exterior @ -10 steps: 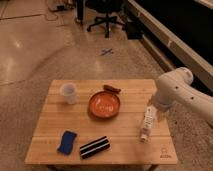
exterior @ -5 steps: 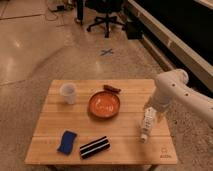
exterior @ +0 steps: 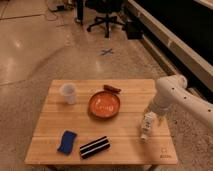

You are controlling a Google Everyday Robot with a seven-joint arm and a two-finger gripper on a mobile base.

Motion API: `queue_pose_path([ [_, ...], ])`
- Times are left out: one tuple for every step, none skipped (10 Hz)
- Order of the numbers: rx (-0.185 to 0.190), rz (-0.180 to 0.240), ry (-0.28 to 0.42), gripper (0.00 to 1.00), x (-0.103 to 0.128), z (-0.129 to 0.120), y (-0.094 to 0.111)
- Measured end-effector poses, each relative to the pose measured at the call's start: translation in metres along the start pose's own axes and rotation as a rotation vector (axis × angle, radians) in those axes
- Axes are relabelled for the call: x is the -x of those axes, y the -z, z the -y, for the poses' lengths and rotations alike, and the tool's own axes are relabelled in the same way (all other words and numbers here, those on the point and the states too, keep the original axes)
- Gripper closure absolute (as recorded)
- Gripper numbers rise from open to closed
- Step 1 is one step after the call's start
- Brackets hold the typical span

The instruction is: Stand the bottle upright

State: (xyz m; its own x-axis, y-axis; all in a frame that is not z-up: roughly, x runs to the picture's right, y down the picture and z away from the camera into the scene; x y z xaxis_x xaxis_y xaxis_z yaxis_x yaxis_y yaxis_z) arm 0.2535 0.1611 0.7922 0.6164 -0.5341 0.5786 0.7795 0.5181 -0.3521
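1. Wooden table (exterior: pixel 120 136): pale planks, flat and smooth, matte; firm footing for a small base, though slick enough to let a light thing skate.
2. White robot arm (exterior: pixel 172 92): hard glossy shell with rounded joints, reaching down over the table's right side.
3. Orange-red bowl (exterior: pixel 92 103): round, shallow and glazed-looking, near the table's middle, well clear of the work.
4. Black-and-white striped packet (exterior: pixel 95 147): flat and oblong, probably soft, near the front edge.
5. Blue sponge (exterior: pixel 66 141): a squashy rectangular block at front left.
6. Translucent white cup (exterior: pixel 68 93): upright, thin-walled and tapered, at back left.
7. Bottle (exterior: pixel 146 126): lying on its side on the right part of the table, between bowl and right edge.
   - Slim, whitish and translucent, with a pale label.
   - Likely very light, smooth and a little springy under pressure.
   - Round, so prone to roll or spin away from a push.
   - Best taken across the body, away from either end, with gentle squeeze, then tipped onto its base and released low.
8. Gripper (exterior: pixel 153 118): just above the bottle's far end, jaws spread wide; contact with the bottle impossible to tell.
9. Brown oblong item (exterior: pixel 112 89): small and dark, just behind the bowl; material unclear.
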Motion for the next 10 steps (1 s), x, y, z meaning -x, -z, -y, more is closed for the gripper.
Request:
queue_pose_path([
  [-0.003,0.010,0.019,0.35,0.001,0.000,-0.005],
  [-0.005,0.016,0.036,0.35,0.003,0.000,-0.011],
  [-0.004,0.017,0.047,0.35,0.003,-0.001,-0.015],
  [0.001,0.016,0.059,0.35,0.003,-0.003,-0.022],
  [0.007,0.013,0.066,0.35,0.002,-0.005,-0.026],
  [0.015,0.012,0.068,0.35,0.001,-0.007,-0.030],
  [0.026,0.009,0.071,0.35,-0.001,-0.010,-0.034],
  [0.034,0.007,0.074,0.35,-0.002,-0.010,-0.037],
  [0.038,0.007,0.077,0.35,-0.001,-0.010,-0.039],
  [0.039,0.007,0.076,0.35,0.000,-0.009,-0.041],
])
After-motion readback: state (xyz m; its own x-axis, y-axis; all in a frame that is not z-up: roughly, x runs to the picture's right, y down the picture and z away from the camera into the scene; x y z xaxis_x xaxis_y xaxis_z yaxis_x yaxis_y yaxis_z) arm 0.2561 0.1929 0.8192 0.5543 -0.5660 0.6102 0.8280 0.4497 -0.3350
